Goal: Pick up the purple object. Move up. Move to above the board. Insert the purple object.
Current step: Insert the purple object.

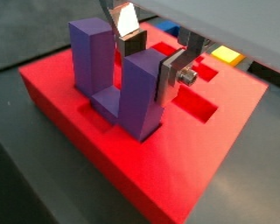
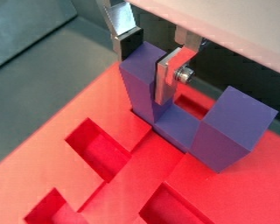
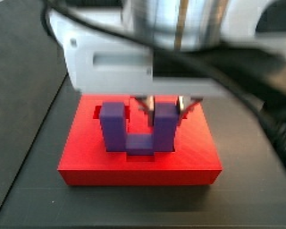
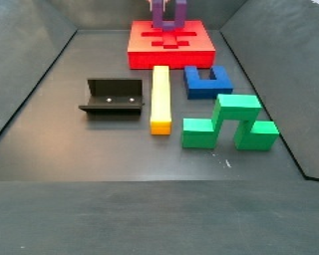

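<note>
The purple object stands prongs-up with its flat base down in a recess of the red board. It shows in both wrist views and both side views. My gripper is directly above the board, its fingers on either side of one prong near the top. One finger plate lies flush against the prong and the other pad meets its far edge. The gripper looks shut on that prong. The second prong stands free. The board also shows in a side view.
In front of the board lie a yellow bar, a blue U-shaped block, a green stepped block and the dark fixture. Grey walls surround the floor. Open cross and bar recesses show on the board.
</note>
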